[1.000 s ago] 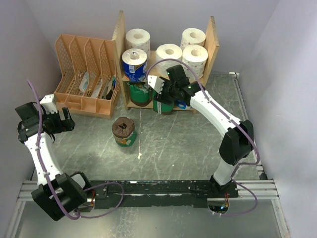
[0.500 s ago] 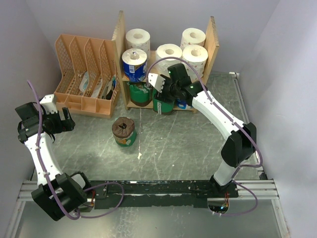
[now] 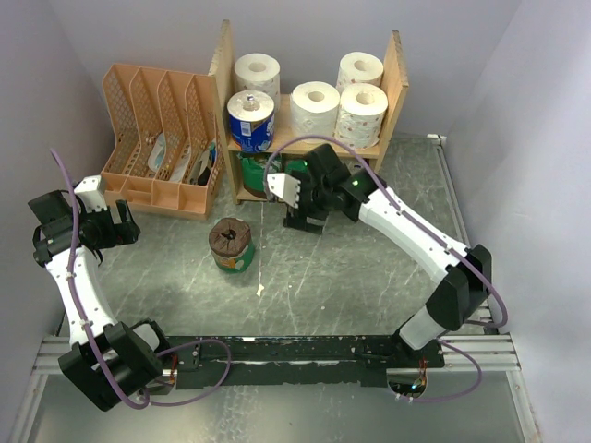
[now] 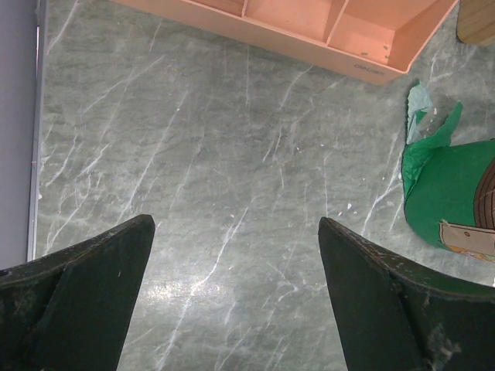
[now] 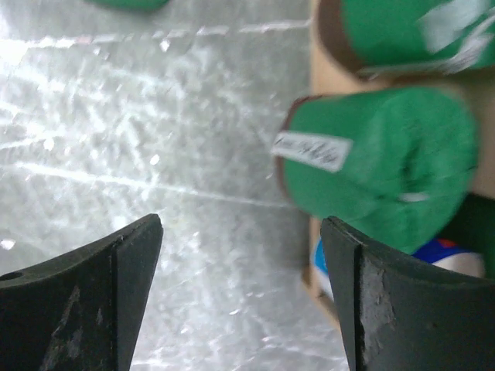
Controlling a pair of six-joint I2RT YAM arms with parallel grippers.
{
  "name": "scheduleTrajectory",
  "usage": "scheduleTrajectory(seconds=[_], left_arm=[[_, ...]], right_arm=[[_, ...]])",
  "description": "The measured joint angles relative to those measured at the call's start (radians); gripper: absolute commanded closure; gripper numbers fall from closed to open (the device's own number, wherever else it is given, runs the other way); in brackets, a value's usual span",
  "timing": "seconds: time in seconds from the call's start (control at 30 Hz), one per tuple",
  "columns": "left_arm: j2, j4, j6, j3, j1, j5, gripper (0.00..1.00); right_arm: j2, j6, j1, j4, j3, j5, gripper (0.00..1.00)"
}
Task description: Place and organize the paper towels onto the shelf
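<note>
- We are viewing a grey-green marbled table [image 3: 351,268] with white veins, enclosed by pale walls [image 3: 138,28] behind and on both sides.
- We are counting 1 wooden shelf [image 3: 398,74] at the back of the table and 1 peach organizer [image 3: 118,120] just beside its left panel.
- We are counting 5 paper towels on the upper tier: 4 white rolls [image 3: 315,100] and 1 blue-wrapped roll [image 3: 250,118] at the left end.
- On the lower tier, the right wrist view is showing 2 green-wrapped rolls [image 5: 379,162] lying side by side; most of that tier is hidden from above.
- 1 loose roll [image 3: 231,245], green with a brown top, is standing upright on the table, well apart from the shelf.
- The left arm [image 3: 78,277] is rising from its base and bending at the table's left edge. The left gripper [image 4: 234,224] is hanging over bare table with its jaws wide apart and empty.
- The right arm [image 3: 406,217] is stretching diagonally toward the shelf front. The right gripper [image 5: 240,222] is hovering just before the lower tier, jaws apart, gripping nothing.
</note>
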Motion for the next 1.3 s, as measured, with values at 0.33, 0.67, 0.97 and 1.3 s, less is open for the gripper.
scheduleTrajectory(seconds=[0.33, 0.67, 0.97, 1.3], left_arm=[[0.000, 0.000, 0.000, 0.000, 0.000, 0.000, 0.00], [0.000, 0.000, 0.000, 0.000, 0.000, -0.002, 0.00], [0.000, 0.000, 0.000, 0.000, 0.000, -0.004, 0.00], [0.006, 0.000, 0.000, 0.000, 0.000, -0.004, 0.00]], right_arm=[[-0.097, 0.037, -0.009, 0.056, -0.311, 0.074, 0.00], [-0.078, 0.055, -0.011, 0.209, -0.360, 0.086, 0.00], [0.031, 0.047, -0.062, 0.323, -0.357, 0.082, 0.00], [0.074, 0.047, -0.086, 0.363, -0.321, 0.078, 0.00]])
